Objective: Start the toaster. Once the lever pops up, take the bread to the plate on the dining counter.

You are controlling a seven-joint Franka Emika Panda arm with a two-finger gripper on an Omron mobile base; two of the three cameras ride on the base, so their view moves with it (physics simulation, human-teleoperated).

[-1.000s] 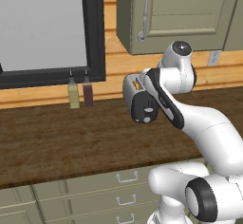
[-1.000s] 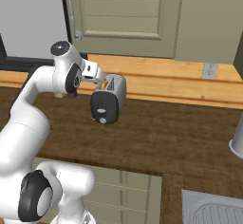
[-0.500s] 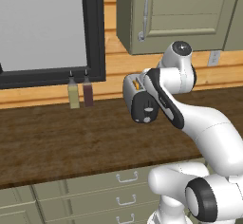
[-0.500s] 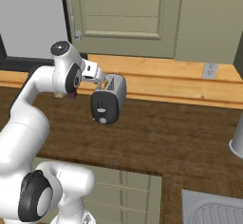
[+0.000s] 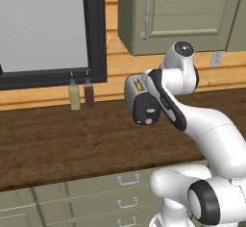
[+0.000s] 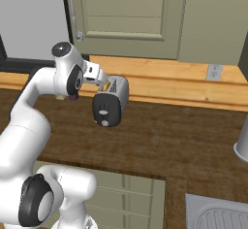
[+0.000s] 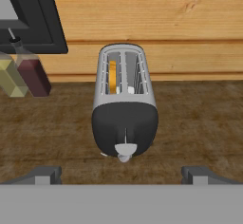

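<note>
Gripper: the gripper [image 7: 121,174] hangs over the desk [image 7: 199,123] with its tips wide apart and nothing between them.
Toaster: the toaster [image 7: 124,103] stands on the desk straight ahead of the gripper, just beyond the tips, its black end panel turned toward them.
Lever: a small tab [image 7: 125,149] shows low on that panel, nearest the gripper; it is the lever, pressed down.
Bread: the bread [image 7: 112,76] sits in the slot on the left as the hand view shows it, an orange-tan edge deep inside.
Bottles: two bottles [image 7: 21,71] stand farther off to the left, against the wall.
Done: the gripper is lined up with the toaster's front.
Left: by my reading, wait for the pop, lift the bread, carry it to the plate.
</note>
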